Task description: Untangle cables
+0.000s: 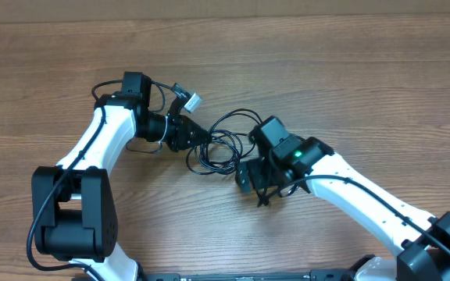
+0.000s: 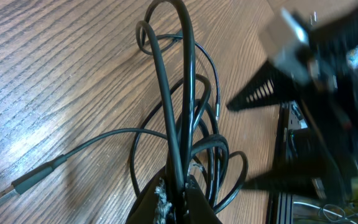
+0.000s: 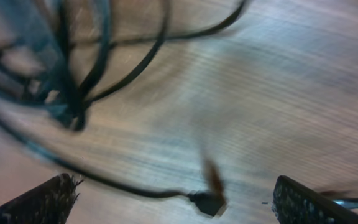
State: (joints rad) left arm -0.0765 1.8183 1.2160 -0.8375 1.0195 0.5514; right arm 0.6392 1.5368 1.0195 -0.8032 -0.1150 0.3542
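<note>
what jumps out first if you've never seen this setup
A tangle of thin black cables lies in the middle of the brown wooden table. The left tool is shut on a bunch of its strands, while the right tool stands wide open beside the heap, holding nothing.

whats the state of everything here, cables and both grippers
cables, tangled in loops, one bunch pinched at the left gripper
left gripper, shut on cables
right gripper, open, holding nothing
plug, free, lying flat on the table
</note>
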